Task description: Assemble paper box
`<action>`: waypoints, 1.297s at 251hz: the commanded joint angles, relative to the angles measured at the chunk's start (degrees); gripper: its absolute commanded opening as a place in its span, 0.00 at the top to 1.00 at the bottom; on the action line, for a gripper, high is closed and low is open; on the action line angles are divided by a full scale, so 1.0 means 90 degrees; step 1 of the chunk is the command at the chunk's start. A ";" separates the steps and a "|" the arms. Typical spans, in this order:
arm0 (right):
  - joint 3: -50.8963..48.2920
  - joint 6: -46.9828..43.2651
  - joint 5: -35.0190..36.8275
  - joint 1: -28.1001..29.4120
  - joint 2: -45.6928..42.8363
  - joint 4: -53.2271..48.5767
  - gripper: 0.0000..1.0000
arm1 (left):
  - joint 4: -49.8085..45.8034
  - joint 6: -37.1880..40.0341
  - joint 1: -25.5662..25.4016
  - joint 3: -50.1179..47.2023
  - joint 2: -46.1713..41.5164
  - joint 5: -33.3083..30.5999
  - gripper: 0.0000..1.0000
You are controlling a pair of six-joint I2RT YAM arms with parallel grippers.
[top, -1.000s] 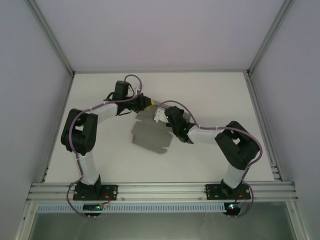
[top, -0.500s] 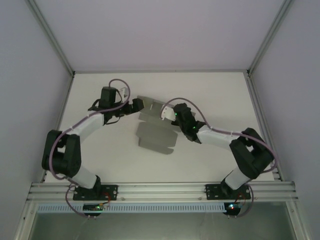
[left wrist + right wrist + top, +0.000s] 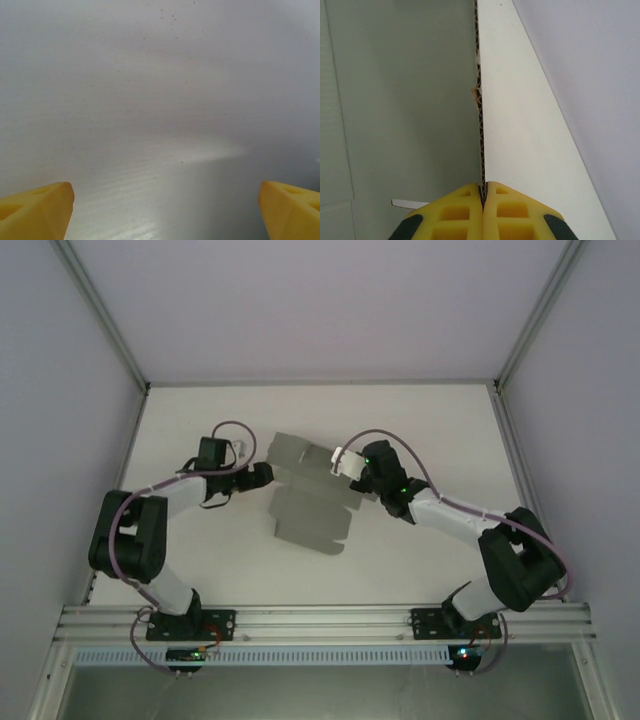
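Released by the left gripper (image 3: pixel 264 476), whose yellow fingers (image 3: pixel 35 207) now stand wide apart with nothing between them, the paper box (image 3: pixel 305 502) has spread out into a plain matte grey sheet of several flaps, lying just beyond that gripper's tips. At the sheet's far side the right gripper (image 3: pixel 483 192) is pinched tight on its thin corrugated edge, with the grey cardboard face stretching ahead and to its left.

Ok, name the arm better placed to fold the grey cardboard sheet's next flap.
Probably left: the left gripper sits open beside the grey cardboard sheet; the right gripper pinches its edge.
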 commanded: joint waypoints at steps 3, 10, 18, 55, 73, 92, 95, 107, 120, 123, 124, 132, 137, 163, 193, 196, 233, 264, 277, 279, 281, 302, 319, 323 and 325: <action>-0.0017 0.0312 -0.0261 -0.0032 -0.0147 -0.0106 1.00 | 0.0893 0.0180 -0.0050 -0.0049 0.0047 0.0934 0.07; -0.0009 0.0332 -0.0272 -0.0032 -0.0146 -0.0110 1.00 | 0.1040 0.0190 -0.0054 -0.0075 0.0044 0.1137 0.08; -0.0012 0.0349 -0.0272 -0.0037 -0.0142 -0.0109 1.00 | 0.1272 0.0181 -0.0072 -0.0139 0.0021 0.1350 0.08; -0.0010 0.0476 -0.0161 -0.0042 -0.0122 -0.0077 1.00 | 0.1714 0.0240 -0.0179 -0.0320 -0.0052 0.2037 0.08; -0.0029 0.0565 -0.0219 -0.0042 -0.0136 -0.0036 1.00 | 0.1567 0.0319 -0.0281 -0.0254 0.0057 0.2061 0.10; -0.0033 0.0705 -0.0249 -0.0042 -0.0127 0.0086 1.00 | 0.1673 0.0239 -0.0374 -0.0194 0.0268 0.2222 0.15; -0.0035 0.0735 -0.0256 -0.0042 -0.0127 0.0097 1.00 | 0.1733 0.0208 -0.0390 -0.0190 0.0292 0.2264 0.15; -0.0046 0.0862 -0.0319 -0.0054 -0.0127 0.0167 1.00 | 0.2106 0.0014 -0.0442 -0.0214 0.0418 0.2481 0.18; -0.0066 0.0960 -0.0366 -0.0052 -0.0121 0.0284 1.00 | 0.2564 -0.0271 -0.0483 -0.0240 0.0569 0.2691 0.22; -0.0077 0.0973 -0.0379 -0.0048 -0.0117 0.0308 1.00 | 0.2662 -0.0334 -0.0493 -0.0240 0.0601 0.2729 0.22; -0.0084 0.0976 -0.0379 -0.0050 -0.0117 0.0320 1.00 | 0.2692 -0.0358 -0.0493 -0.0244 0.0612 0.2739 0.22; -0.0106 0.0996 -0.0356 -0.0044 -0.0108 0.0418 1.00 | 0.2890 -0.0513 -0.0512 -0.0226 0.0693 0.2819 0.24; -0.0126 0.1006 -0.0305 -0.0040 -0.0099 0.0500 1.00 | 0.2990 -0.0593 -0.0520 -0.0211 0.0754 0.2885 0.26; -0.0194 0.1088 -0.0150 -0.0023 -0.0032 0.0815 1.00 | 0.3438 -0.0943 -0.0562 -0.0170 0.0980 0.3084 0.41; -0.0221 0.1225 -0.0096 0.0017 0.0019 0.0981 1.00 | 0.3738 -0.1210 -0.0590 -0.0182 0.1130 0.3162 0.59; -0.0233 0.1245 -0.0120 0.0017 0.0019 0.1012 1.00 | 0.3772 -0.1249 -0.0591 -0.0193 0.1144 0.3171 0.59; -0.0433 0.1502 -0.0423 0.0027 0.0000 0.1497 1.00 | 0.4247 -0.1565 -0.0640 -0.0266 0.1247 0.3264 0.68; -0.0471 0.1521 -0.0383 0.0034 -0.0036 0.1633 1.00 | 0.4446 -0.1763 -0.0645 -0.0306 0.1257 0.3248 0.82; -0.0471 0.1517 -0.0389 0.0036 -0.0073 0.1610 1.00 | 0.4380 -0.1786 -0.0641 -0.0289 0.1235 0.3221 0.89; -0.0470 0.1523 -0.0394 0.0036 -0.0073 0.1599 1.00 | 0.4361 -0.1782 -0.0641 -0.0282 0.1235 0.3211 0.90; -0.0481 0.1524 -0.0391 0.0036 -0.0076 0.1601 1.00 | 0.4347 -0.1779 -0.0640 -0.0273 0.1227 0.3196 0.91; -0.0473 0.1519 -0.0383 0.0036 -0.0140 0.1541 1.00 | 0.3986 -0.1649 -0.0645 -0.0209 0.1151 0.2966 1.00; -0.0476 0.1502 -0.0419 0.0046 -0.0207 0.1433 1.00 | 0.3607 -0.1525 -0.0655 -0.0146 0.1084 0.2727 1.00; -0.0465 0.1462 -0.0417 0.0050 -0.0232 0.1381 1.00 | 0.3525 -0.1493 -0.0651 -0.0130 0.1073 0.2673 1.00; -0.0463 0.1434 -0.0420 0.0045 -0.0246 0.1356 1.00 | 0.3491 -0.1487 -0.0650 -0.0120 0.1065 0.2654 1.00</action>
